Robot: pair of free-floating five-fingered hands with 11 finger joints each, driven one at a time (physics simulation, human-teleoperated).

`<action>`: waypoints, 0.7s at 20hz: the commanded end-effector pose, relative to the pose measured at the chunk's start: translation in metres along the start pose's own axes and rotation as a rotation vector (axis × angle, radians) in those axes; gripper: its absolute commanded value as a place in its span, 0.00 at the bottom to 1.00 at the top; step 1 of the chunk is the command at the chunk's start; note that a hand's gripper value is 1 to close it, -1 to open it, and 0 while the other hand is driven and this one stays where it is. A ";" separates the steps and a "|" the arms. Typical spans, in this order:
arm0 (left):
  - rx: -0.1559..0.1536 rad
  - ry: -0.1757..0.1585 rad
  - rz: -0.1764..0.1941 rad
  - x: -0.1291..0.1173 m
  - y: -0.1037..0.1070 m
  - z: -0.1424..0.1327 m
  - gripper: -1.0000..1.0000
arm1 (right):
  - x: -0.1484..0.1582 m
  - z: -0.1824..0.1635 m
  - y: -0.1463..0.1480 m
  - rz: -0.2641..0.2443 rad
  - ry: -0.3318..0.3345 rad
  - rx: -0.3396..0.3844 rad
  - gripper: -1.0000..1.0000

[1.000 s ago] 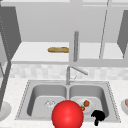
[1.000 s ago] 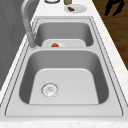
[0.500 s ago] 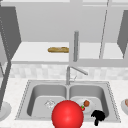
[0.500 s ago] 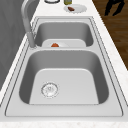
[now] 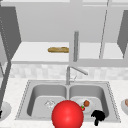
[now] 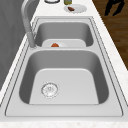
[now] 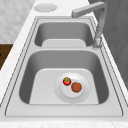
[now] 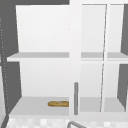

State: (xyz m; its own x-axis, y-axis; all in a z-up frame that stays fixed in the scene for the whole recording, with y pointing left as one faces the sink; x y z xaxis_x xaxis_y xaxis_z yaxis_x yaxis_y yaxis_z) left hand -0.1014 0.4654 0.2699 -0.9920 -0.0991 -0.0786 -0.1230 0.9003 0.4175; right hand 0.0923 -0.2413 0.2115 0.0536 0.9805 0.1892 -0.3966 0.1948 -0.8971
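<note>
While your right hand (image 5: 98,116) hangs at the sink's (image 5: 108,91) front rim near the plate (image 5: 90,105), fingers pointing down, it holds nothing.

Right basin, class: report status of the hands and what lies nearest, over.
Right hand at the right basin's front edge, fingers drooping, holding nothing. Plate in that basin carries a strawberry and a brown ball. Red ball alongside.

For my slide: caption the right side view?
White round plate with red strawberry and brown ball in steel sink basin.
</note>
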 end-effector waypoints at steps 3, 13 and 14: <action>-0.138 0.078 0.041 -0.003 -0.004 -0.002 0.00 | 0.000 0.000 0.000 0.000 0.000 0.000 0.50; -0.123 0.176 0.037 -0.011 -0.016 -0.027 0.00 | 0.000 0.000 0.000 0.000 0.000 0.000 0.50; -0.120 0.184 0.036 -0.012 -0.018 -0.031 0.00 | 0.000 0.000 0.000 0.000 0.000 0.000 0.50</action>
State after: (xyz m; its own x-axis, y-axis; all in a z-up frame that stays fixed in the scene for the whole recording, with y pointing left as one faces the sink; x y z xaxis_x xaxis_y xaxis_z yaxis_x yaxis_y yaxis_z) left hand -0.0925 0.4455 0.2824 -0.9874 -0.1517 0.0456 -0.1145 0.8822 0.4567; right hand 0.0923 -0.2413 0.2115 0.0536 0.9805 0.1892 -0.3966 0.1948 -0.8971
